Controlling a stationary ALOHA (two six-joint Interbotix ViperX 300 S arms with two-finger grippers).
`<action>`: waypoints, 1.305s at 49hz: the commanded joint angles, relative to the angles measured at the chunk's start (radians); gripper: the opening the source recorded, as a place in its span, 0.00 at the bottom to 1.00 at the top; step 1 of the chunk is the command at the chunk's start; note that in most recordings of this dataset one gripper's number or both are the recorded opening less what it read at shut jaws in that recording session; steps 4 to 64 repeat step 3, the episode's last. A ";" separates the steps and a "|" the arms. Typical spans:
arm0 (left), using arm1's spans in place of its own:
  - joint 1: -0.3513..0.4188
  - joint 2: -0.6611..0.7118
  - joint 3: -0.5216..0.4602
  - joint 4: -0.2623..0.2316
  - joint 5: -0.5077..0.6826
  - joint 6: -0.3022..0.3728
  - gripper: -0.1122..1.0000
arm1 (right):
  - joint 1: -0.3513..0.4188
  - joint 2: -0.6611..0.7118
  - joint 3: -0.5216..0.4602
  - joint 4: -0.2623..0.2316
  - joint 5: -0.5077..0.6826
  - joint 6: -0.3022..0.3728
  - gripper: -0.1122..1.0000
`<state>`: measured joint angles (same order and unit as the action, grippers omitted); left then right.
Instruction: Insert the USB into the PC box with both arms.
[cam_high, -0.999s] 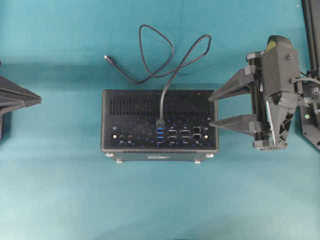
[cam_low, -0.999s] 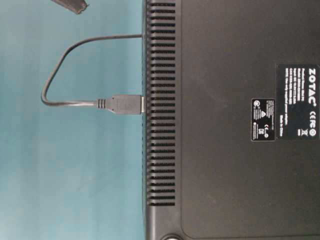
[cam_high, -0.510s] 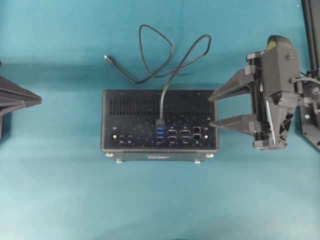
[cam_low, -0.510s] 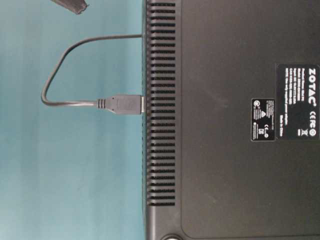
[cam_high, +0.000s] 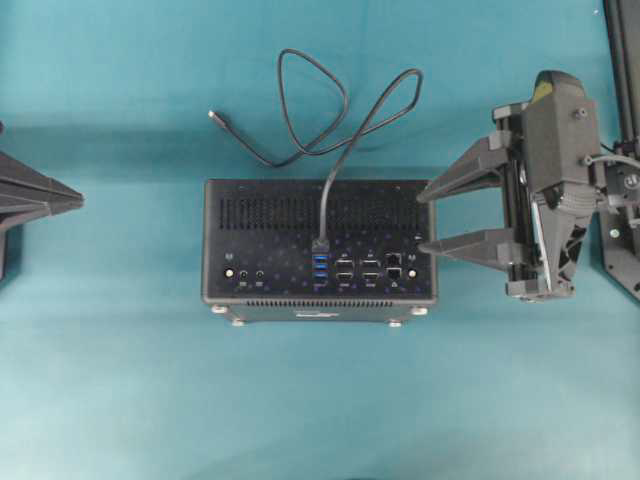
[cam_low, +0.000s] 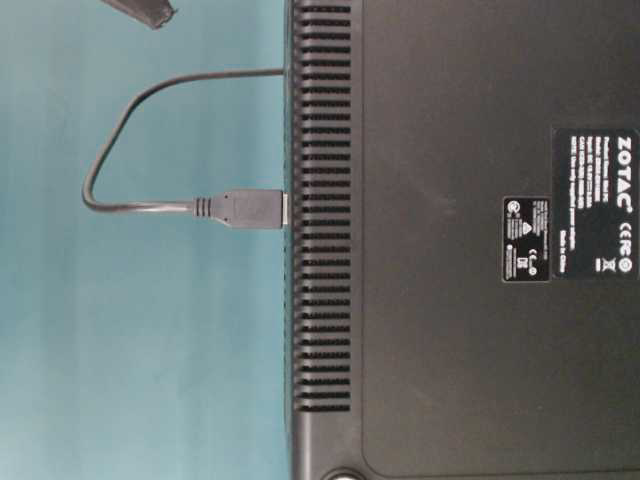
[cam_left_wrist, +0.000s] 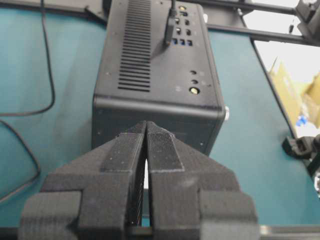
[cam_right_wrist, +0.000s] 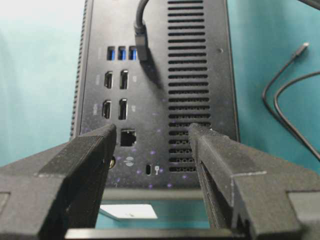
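I see a black rectangular slotted computer case (cam_high: 320, 240), blue ports (cam_high: 320, 268), dark-grey looping cable (cam_high: 330, 110), teal desk (cam_high: 320, 400).

Matt black PC box (cam_high: 260, 225) on a smooth teal table (cam_high: 120, 380)

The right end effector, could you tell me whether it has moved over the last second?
No. The right end effector sits at the same spot against the PC box edge, fingers spread.

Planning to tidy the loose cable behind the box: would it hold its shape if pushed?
Probably not. The cable is thin and lies in slack loops, so it looks floppy. With the USB plugged into the PC box, pushing would likely just shift the loops.
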<state>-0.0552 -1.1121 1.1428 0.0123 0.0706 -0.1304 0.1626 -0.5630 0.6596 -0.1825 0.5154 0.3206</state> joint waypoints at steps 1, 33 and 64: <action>-0.002 0.012 -0.012 0.002 -0.008 0.000 0.10 | -0.003 -0.009 -0.008 0.000 -0.011 0.009 0.70; -0.002 0.012 -0.012 0.002 -0.008 0.000 0.10 | -0.003 -0.008 -0.008 0.000 -0.009 0.009 0.70; -0.002 0.012 -0.012 0.002 -0.008 0.000 0.10 | -0.003 -0.008 -0.008 0.000 -0.009 0.009 0.70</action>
